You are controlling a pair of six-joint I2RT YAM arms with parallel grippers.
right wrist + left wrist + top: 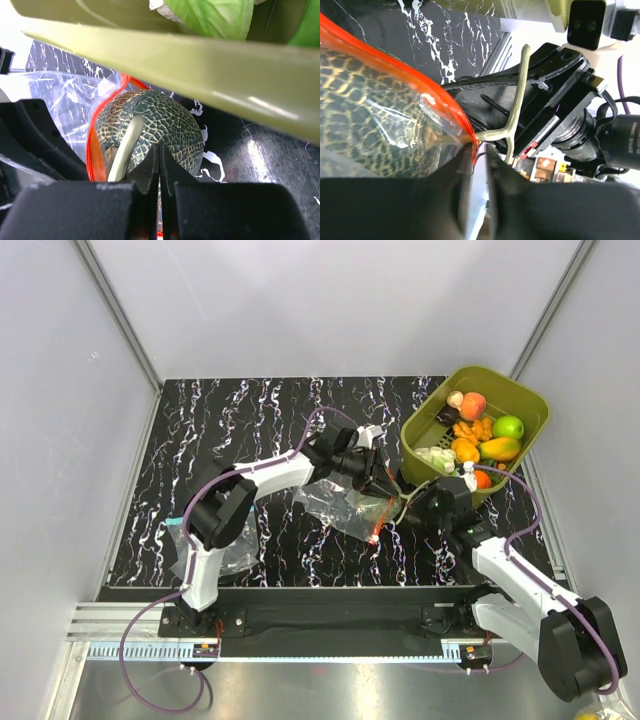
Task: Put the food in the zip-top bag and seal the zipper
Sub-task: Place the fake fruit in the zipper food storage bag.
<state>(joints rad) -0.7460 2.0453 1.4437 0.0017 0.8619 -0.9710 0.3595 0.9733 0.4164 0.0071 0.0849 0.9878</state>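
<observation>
Zip-top bag [335, 508] is on the desk [230, 430], its zipper [437, 95] edge at the left hand's parted fingers. Netted melon [155, 125] is lodged in the bag mouth. Right hand [159, 152] is closed together against melon, beside olive tub [418, 440].

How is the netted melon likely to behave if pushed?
It would probably roll, since the melon looks nearly round. Its rough netted skin should resist slipping. The thin pale stem curves, so it may flex and make a poor handle.
</observation>
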